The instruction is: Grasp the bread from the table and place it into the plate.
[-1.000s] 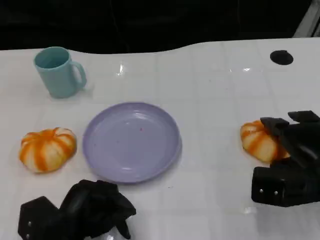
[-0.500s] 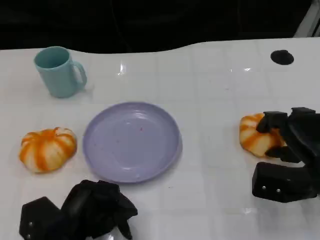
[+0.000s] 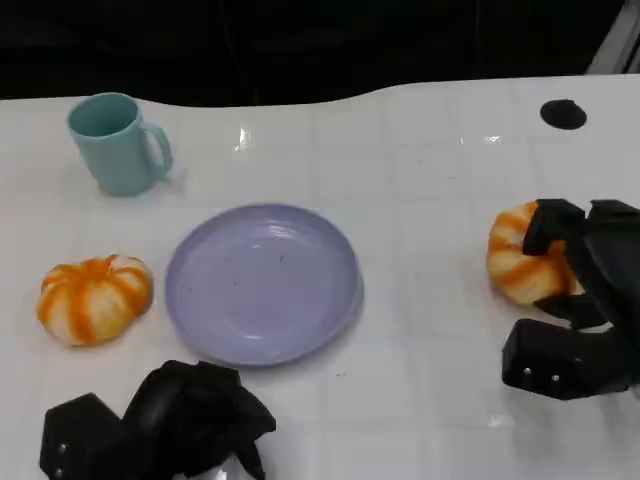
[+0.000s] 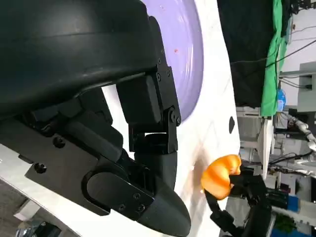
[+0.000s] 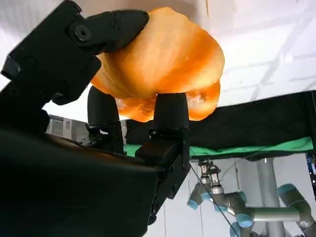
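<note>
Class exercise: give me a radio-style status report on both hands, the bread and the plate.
Right hand grips bread. Left hand curled, holding nothing, near plate. Second bread left of plate. Path to plate unobstructed.

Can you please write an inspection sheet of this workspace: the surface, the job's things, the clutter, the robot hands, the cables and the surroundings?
Surface: white table, with a small black round mark near its far right edge.
Job's things: the purple plate is at the centre, with nothing on it. One orange-and-white bread is in the right robot hand's grip; a second bread lies left of the plate.
Clutter: teal mug, upright, at the far left.
Robot hands: right robot hand grips the bread; left robot hand is curled in near the plate's front edge, holding nothing.
Cables: thin cables beyond the table.
Surroundings: dark backdrop, green cloth, another robot arm.
</note>
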`<action>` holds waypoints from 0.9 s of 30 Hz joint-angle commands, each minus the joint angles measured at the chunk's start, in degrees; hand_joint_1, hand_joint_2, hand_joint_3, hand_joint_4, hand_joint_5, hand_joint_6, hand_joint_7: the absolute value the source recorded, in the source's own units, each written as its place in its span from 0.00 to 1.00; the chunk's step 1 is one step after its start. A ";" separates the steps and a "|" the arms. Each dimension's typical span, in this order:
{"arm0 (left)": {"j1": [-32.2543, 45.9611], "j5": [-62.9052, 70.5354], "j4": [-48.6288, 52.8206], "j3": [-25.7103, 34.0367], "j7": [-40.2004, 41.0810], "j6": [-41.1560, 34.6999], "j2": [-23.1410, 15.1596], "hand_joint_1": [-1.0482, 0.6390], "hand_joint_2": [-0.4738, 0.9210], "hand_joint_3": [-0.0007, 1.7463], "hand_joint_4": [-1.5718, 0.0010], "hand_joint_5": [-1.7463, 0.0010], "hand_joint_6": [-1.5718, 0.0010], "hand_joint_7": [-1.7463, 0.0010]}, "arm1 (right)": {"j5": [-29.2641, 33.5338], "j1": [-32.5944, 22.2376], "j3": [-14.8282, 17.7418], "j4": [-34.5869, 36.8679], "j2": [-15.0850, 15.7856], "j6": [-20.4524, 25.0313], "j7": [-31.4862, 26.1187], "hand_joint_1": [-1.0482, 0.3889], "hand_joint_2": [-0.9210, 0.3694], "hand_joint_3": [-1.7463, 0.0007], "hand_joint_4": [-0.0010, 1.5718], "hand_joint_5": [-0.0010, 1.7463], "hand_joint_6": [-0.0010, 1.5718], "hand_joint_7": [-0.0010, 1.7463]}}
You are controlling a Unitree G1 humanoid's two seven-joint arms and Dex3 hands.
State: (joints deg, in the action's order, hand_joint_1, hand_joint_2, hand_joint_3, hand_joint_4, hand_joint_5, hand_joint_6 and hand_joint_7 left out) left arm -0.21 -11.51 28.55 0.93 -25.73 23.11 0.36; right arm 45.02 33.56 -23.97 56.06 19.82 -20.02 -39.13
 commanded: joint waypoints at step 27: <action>1.05 0.72 -0.73 0.23 0.35 0.50 -0.37 0.00 0.93 0.00 0.07 0.42 0.00 0.71 | -12.50 3.09 1.04 -21.58 -18.45 -1.64 22.71 0.67 0.53 0.13 0.64 1.00 0.48 1.00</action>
State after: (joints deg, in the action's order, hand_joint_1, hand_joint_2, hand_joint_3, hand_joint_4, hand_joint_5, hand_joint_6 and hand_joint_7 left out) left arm -0.06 -10.52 28.55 0.85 -25.18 23.23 0.70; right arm 32.83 34.84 -22.59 34.49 2.69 -22.45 -17.31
